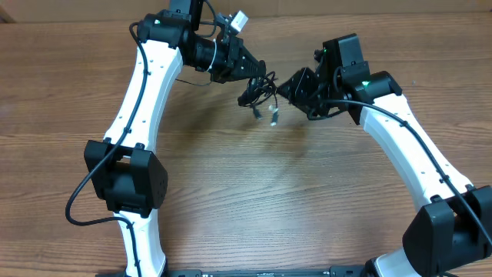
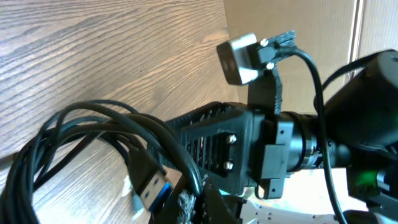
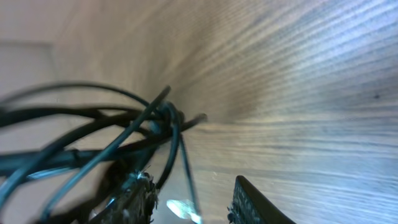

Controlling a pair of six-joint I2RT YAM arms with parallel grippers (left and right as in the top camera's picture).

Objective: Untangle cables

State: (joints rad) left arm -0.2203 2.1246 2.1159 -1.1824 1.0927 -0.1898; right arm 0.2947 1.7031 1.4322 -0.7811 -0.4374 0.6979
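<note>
Black cables (image 3: pixel 93 134) tangled in a bunch over the bench (image 1: pixel 254 192), left claw (image 1: pixel 260 71) closed on them, right claw (image 3: pixel 189 205) half wide, one strand between its fingers (image 3: pixel 249 205)

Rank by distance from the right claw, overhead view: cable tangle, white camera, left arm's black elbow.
1. Cable tangle, at the right claw's tips, centre.
2. White camera, up top on the left wrist.
3. Black elbow, far lower left.

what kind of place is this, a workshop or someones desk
Most likely a robotics lab or test bench, not a home desk: two white robot arms stand at a wood-grain table, a small camera sits on a wrist, and a tangle of thin black cables hangs between them.
</note>
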